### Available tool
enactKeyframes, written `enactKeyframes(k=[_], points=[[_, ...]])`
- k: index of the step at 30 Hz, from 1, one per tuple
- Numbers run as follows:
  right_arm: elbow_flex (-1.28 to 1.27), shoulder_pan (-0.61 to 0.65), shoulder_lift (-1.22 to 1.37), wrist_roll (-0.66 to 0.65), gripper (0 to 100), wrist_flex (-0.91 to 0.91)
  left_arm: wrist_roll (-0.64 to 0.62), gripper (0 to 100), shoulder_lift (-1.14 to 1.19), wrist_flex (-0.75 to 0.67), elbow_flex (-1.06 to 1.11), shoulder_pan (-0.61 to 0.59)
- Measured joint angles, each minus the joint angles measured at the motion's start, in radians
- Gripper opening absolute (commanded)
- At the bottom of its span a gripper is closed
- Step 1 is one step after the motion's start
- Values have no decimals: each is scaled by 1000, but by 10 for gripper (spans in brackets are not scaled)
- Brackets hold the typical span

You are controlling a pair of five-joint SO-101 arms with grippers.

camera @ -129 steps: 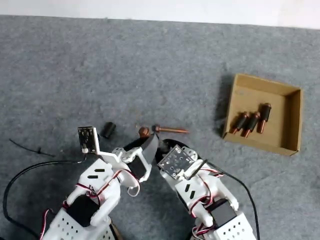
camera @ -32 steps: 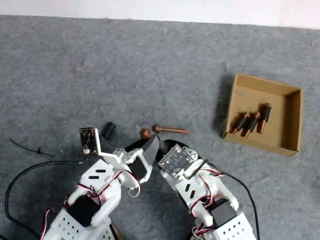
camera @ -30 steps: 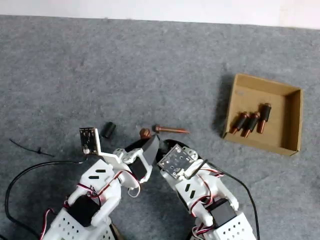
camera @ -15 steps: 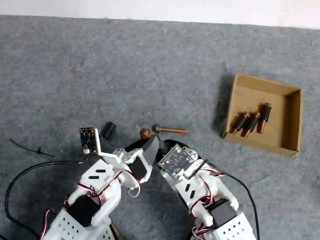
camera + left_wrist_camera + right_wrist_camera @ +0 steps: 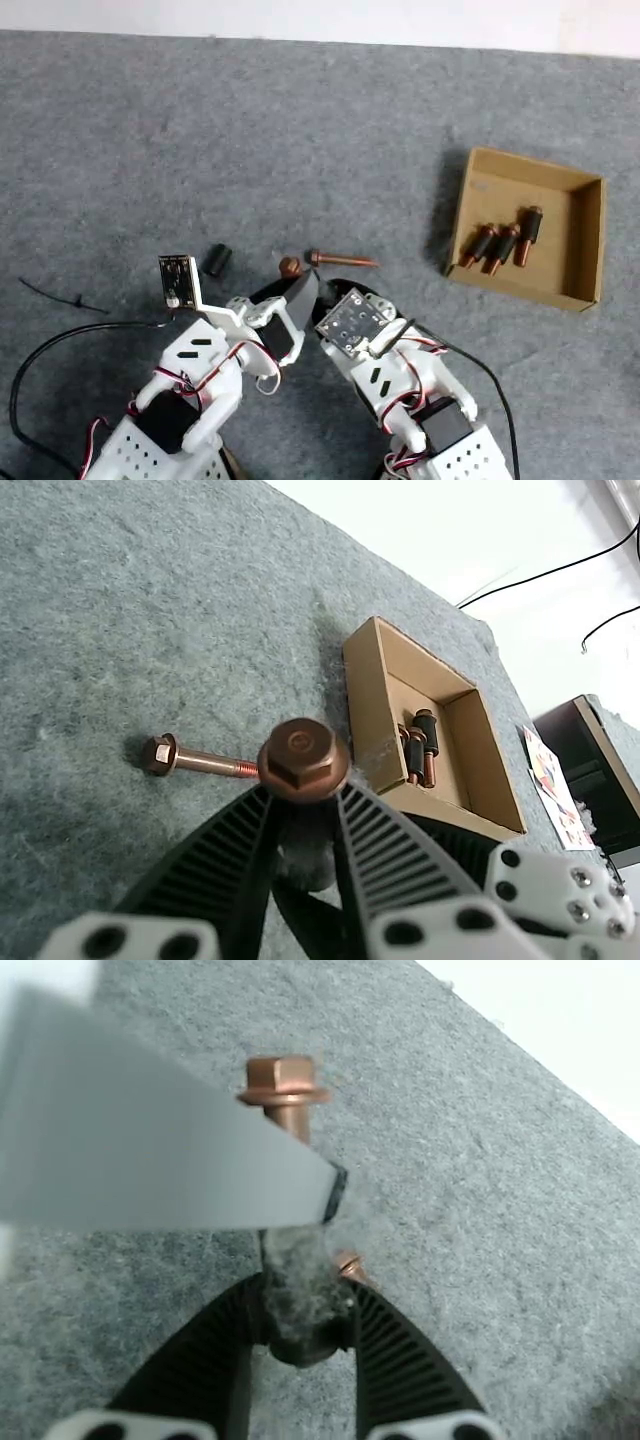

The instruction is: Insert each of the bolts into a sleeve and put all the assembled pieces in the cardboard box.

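Observation:
My left gripper is shut on a copper bolt, whose hex head faces the wrist camera. In the high view that gripper sits at the front centre with the bolt head at its tip. A second bolt lies flat on the carpet just beyond it. A black sleeve lies to the left, apart from both arms. My right gripper hovers close beside the left one, pointing at the held bolt. The cardboard box at the right holds three assembled pieces.
Grey carpet covers the table. A black cable tie lies at the left, and a black cable curls beside the left arm's base. The carpet beyond the arms and between them and the box is open.

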State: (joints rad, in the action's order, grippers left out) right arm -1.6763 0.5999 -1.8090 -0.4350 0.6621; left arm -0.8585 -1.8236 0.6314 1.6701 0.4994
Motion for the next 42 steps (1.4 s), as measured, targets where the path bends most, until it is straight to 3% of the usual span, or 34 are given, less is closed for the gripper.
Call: enactKeyframes(k=[5, 8, 14, 23, 27, 35, 42], points=[[0, -14, 0, 2, 5, 0, 0, 363, 6, 6, 0, -9], [0, -23, -2, 2, 5, 0, 2, 452, 12, 9, 0, -9], [0, -26, -2, 2, 5, 0, 5, 453, 12, 15, 0, -15], [0, -77, -2, 2, 5, -9, -63, 453, 12, 15, -5, -203], [0, -178, -2, 25, 5, -74, -77, 453, 12, 15, -5, -250], [0, -476, -2, 273, 5, -241, -77, 453, 12, 15, -5, -333], [0, -710, -2, 315, 5, -351, -77, 453, 12, 15, -5, -391]])
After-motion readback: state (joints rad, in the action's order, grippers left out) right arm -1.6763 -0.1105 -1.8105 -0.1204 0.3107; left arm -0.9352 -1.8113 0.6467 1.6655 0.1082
